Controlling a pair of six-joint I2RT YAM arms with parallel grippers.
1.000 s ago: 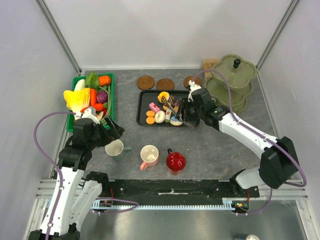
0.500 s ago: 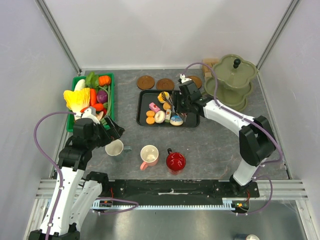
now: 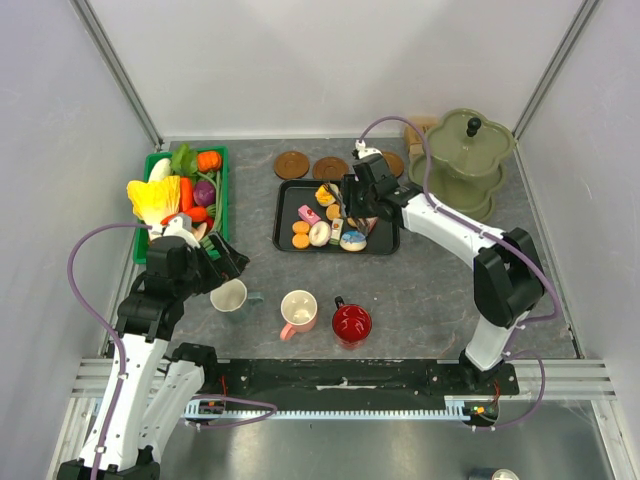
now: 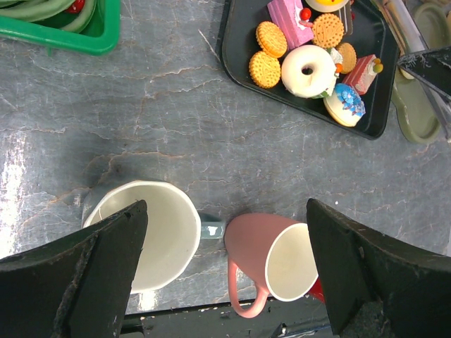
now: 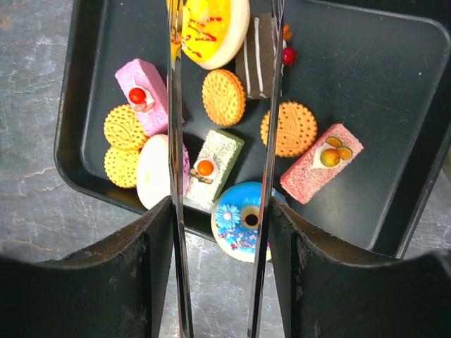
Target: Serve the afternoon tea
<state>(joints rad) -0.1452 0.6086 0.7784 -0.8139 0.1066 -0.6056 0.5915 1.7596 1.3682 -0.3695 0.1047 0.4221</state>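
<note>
Over black tray, right gripper clamped on metal tongs.
Tray with toy cakes and biscuits sits at 12 o'clock on table; tong blades flank white-green slice. Left gripper, jaws wide apart, hovers at 8 o'clock above whitish mug and pink mug; red mug at 6 o'clock.
</note>
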